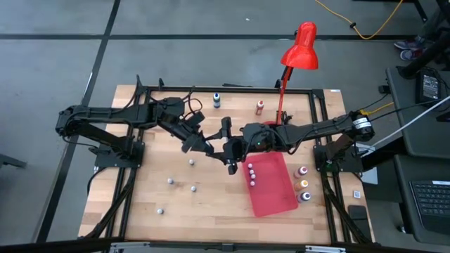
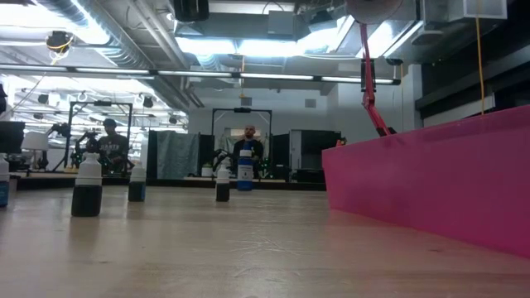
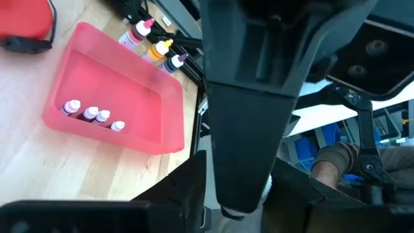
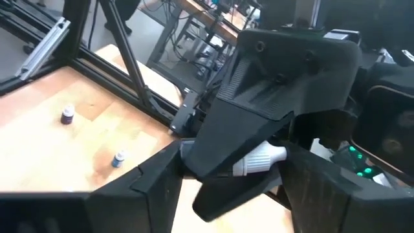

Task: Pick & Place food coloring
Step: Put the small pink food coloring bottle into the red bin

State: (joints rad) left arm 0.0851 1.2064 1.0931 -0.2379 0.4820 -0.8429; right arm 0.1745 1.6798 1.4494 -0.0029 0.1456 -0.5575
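My left gripper (image 1: 211,147) and my right gripper (image 1: 226,147) meet above the table's middle, just left of the red tray (image 1: 275,200). The left gripper (image 3: 242,191) is opening around a small whitish food coloring bottle (image 4: 259,159). The right gripper (image 4: 229,171) is open, with its fingers on either side of the left gripper's tip and the bottle; whether they touch the bottle I cannot tell. Several pale-capped bottles (image 1: 249,173) stand in the tray. Three coloured bottles (image 1: 304,184) stand on the table to its right. Small whitish bottles (image 1: 181,184) stand scattered on the left. My left gripper is loosening its hold on the small bottle between its two fingers, lifted clear of the table. The white cap end (image 4: 275,153) sticks out past the fingers; the body is hidden by the left gripper's dark finger (image 4: 239,139). The bottle's whitish end (image 3: 249,194) also shows between the fingers.
Two more bottles (image 1: 216,100) (image 1: 260,107) stand near the far edge, beside the red desk lamp (image 1: 301,46). In the low view, bottles (image 2: 87,186) stand on the left and the tray's pink wall (image 2: 431,178) fills the right. People stand in the room behind.
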